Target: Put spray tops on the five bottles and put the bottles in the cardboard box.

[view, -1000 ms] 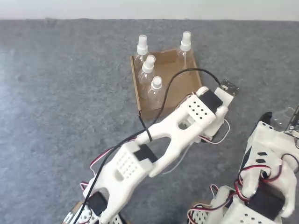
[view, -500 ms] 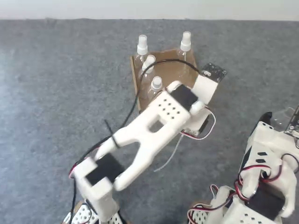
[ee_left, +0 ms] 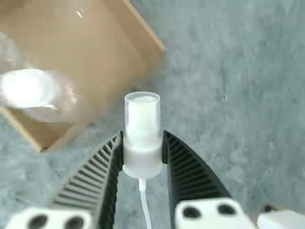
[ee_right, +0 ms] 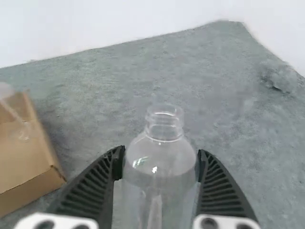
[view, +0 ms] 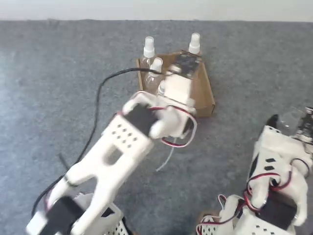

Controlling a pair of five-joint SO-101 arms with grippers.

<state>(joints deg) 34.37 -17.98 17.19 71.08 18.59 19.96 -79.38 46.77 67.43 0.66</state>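
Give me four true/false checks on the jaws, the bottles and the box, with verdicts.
1. The left jaws clamp a spray top. True.
2. The bottle in the right jaws has a spray top on. False: its neck is open.
3. Capped bottles stand in the cardboard box. True.
4. The right jaws' bottle is inside the box. False: it is over the carpet, outside it.

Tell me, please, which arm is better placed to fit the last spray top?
Left, probably. The left pincer grips the spray top beside the cardboard box, free to carry it over. The right pincer holds the bottle upright, its neck open to receive it.
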